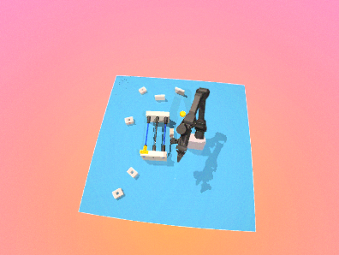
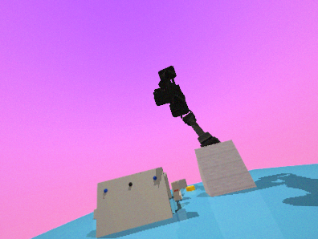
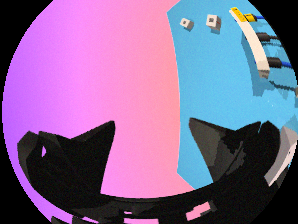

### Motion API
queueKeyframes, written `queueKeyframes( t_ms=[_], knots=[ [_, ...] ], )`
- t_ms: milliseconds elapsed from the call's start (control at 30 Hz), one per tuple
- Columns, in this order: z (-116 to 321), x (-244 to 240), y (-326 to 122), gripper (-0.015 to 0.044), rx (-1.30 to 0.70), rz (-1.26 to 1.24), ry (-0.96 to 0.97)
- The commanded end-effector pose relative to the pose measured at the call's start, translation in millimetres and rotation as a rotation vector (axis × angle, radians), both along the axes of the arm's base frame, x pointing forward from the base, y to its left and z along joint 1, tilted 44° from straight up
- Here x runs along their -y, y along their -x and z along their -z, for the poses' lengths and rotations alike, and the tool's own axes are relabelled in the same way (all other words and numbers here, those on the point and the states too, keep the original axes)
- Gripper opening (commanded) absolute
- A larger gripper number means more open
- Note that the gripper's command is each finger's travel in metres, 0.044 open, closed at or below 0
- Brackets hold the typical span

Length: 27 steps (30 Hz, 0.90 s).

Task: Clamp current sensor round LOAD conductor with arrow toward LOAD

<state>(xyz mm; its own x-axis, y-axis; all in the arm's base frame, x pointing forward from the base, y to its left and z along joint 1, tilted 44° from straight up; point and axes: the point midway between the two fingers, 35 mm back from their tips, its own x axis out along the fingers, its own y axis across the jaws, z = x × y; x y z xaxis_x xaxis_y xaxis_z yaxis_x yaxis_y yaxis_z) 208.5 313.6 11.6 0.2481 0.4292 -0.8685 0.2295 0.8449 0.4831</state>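
Note:
The small pale sensor (image 1: 171,133) (image 2: 177,195) stands just right of the conductor rack; its opening and arrow are too small to make out. The rack's pale end wall (image 1: 157,157) (image 2: 132,212) (image 3: 256,47) carries blue, black and blue conductors. A yellow marker (image 1: 144,151) (image 3: 237,14) sits at the near end of the left blue conductor (image 1: 146,133); its lettering is unreadable. My gripper (image 3: 153,123) is open and empty, with its two dark fingertips wide apart. It is raised above the table, apart from the sensor, pointing out past the table edge. Only a sliver of the sensor is visible at the right edge of the wrist view.
The rack's far end wall (image 1: 157,114) stands behind the conductors. The arm's pale pedestal (image 1: 197,142) (image 2: 225,170) is right of the sensor. A yellow round thing (image 1: 182,114) (image 2: 190,188) lies behind the sensor. Several small pale blocks are scattered about, one of them (image 1: 132,172) front left.

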Motion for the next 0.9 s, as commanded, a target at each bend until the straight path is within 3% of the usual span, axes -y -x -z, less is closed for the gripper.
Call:
queueKeyframes(
  t_ms=[0, 200, 467, 667, 867],
  knots=[
    [-1.8, 0.8, -2.1, 0.0426, 0.007, -0.001, -0.003],
    [-62.0, 37.6, -64.3, 0.0440, 0.259, -0.010, -0.073],
    [-155.2, 126.1, -127.1, 0.0440, 0.692, 0.019, -0.021],
    [-223.5, 206.2, -140.7, 0.0440, 1.013, 0.069, 0.153],
    [-287.3, 284.9, -123.0, 0.0440, 1.291, 0.134, 0.443]
  ],
)
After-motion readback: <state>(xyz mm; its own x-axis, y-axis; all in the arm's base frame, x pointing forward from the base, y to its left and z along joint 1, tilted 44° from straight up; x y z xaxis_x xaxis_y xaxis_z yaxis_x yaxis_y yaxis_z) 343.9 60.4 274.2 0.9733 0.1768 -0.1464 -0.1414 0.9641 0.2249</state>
